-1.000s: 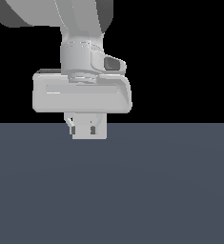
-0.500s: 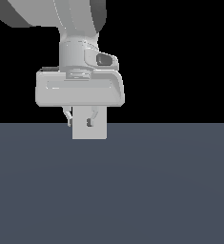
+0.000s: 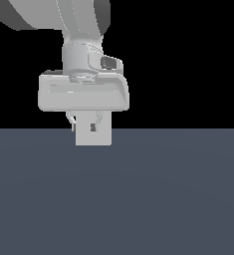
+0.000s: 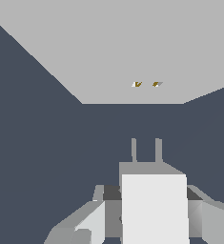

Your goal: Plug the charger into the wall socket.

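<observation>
The jaws [image 4: 154, 209] are clenched on the charger [image 4: 154, 205], its two prongs [image 4: 146, 149] pointing at the socket [image 4: 132, 52]; the socket's two holes [image 4: 147, 84] sit ahead of the prongs, near but not touching. From the exterior view the hand hangs above the tabletop [image 3: 138, 199]. To plug well, I judge: keep the prongs level, line each with its hole, then push straight without twisting.

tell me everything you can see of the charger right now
The charger is a plain white block with flat faces, looking like hard plastic. Two thin grey prongs stick out of its front, parallel, pointing toward the wall socket, not yet touching it. The gripper holds it between its fingers, above the dark floor. In the exterior view the wall socket shows as a white square below the hand.
</observation>
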`<state>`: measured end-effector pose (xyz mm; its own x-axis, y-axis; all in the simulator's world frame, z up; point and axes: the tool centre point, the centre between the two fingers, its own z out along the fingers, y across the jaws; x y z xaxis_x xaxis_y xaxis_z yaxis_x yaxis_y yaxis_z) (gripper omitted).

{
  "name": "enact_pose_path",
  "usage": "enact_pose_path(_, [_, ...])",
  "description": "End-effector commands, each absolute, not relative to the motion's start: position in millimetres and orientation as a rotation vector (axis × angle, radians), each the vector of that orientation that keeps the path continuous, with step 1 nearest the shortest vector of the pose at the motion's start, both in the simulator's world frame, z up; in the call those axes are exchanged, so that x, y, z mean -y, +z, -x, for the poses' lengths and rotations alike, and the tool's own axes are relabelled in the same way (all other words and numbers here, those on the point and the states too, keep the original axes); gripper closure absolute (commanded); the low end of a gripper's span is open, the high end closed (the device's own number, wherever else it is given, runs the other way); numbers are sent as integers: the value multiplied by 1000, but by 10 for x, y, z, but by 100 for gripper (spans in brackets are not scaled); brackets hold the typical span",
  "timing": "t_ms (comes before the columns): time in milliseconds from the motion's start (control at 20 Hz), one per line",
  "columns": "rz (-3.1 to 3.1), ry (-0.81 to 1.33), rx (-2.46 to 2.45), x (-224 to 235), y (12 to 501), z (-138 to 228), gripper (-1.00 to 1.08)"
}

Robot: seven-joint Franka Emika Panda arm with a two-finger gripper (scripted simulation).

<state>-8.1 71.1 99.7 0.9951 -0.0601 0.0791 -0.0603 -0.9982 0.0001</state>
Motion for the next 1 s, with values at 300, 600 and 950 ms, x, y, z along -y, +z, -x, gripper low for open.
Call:
enact_pose_path(300, [-3135, 125, 96, -696, 999, -139, 108])
enact_pose_path(600, [-3135, 124, 98, -680, 999, -331, 108])
enact_pose_path(950, [-3135, 124, 99, -675, 1000, -404, 108])
